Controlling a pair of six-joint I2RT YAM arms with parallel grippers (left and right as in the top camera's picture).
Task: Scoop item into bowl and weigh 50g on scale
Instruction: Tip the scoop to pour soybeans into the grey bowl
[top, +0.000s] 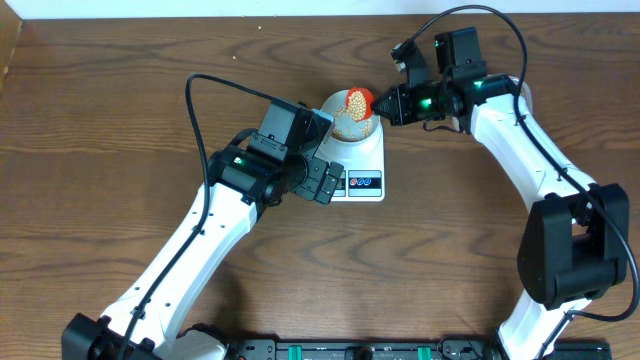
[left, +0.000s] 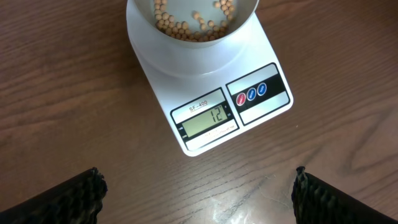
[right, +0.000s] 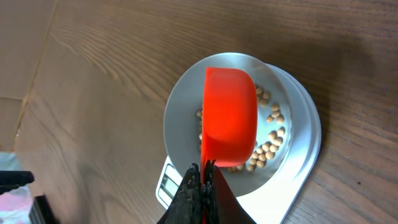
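The white scale (top: 365, 160) stands mid-table with the pale bowl (top: 328, 106) on it. Tan beans (top: 351, 126) lie in the bowl. My right gripper (top: 386, 104) is shut on the handle of a red scoop (top: 360, 99), which is tipped over the bowl. In the right wrist view the scoop (right: 230, 115) shows its back above the bowl (right: 180, 118) and the beans (right: 271, 140), with the right gripper (right: 204, 171) pinching its handle. My left gripper (left: 199, 200) is open and empty over the wood in front of the scale (left: 186, 74), whose display (left: 208, 118) reads 12.
A black rail (top: 360, 350) runs along the table's near edge between the arm bases. A paler strip (top: 300, 8) borders the far edge. Black cables loop above both arms.
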